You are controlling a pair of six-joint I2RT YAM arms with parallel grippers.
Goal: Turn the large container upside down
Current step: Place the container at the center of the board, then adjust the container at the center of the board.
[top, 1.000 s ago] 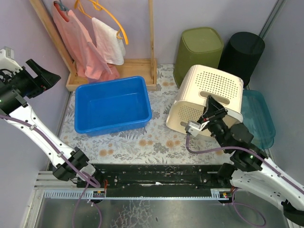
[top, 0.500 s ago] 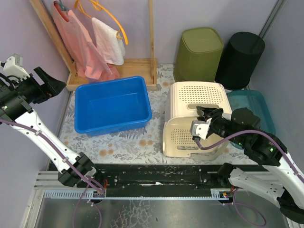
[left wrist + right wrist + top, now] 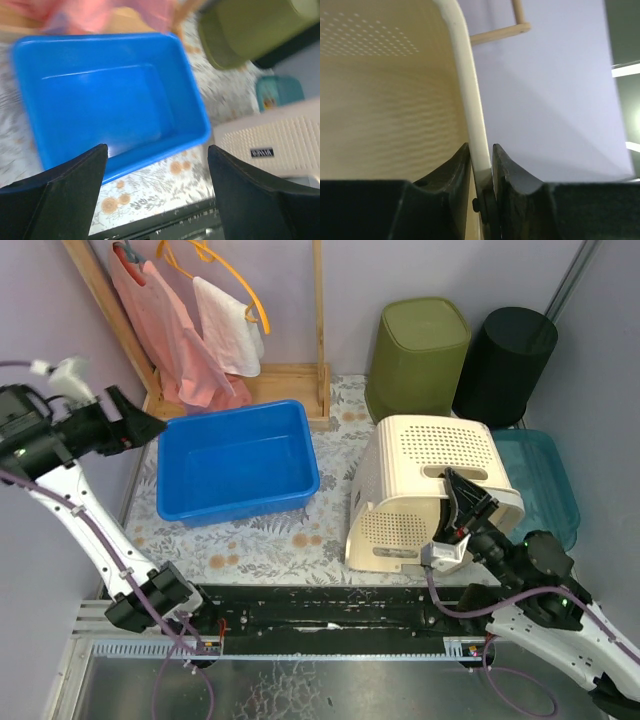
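Right wrist view: right hand [image 3: 481,159] is closed down to a sliver, both fingers pinching the thin cream rim [image 3: 465,75] of the large container [image 3: 430,490], with the perforated inner wall to the left of the rim.

Top view: the container sits right of centre, between the blue tub [image 3: 237,462] and the teal bin [image 3: 545,480], below the olive bin [image 3: 418,350]. It looks partway over, on its side or tilted, with the mouth towards the lower right where the arm grips it. Can't tell which edge bears on the worktop [image 3: 290,540].

Left hand [image 3: 156,150] is wide open and holds nothing, up at the left edge of the frame over the tub.

Step in hand, my read: finish the roll.
- Pivot about the edge on the worktop rather than lifting the whole shell.
- Roll the wrist with the rim; smooth narrow plastic, so a twist against the pads could pop it out.
- Release only once the rim lies flat all round.
- Tight on the right: the teal bin is just beside, maybe touching.

Surroundings: floral-print worktop, lilac walls, black bin [image 3: 510,355] in the upper right, wooden rack [image 3: 290,380] with pink and white cloths in the upper left.
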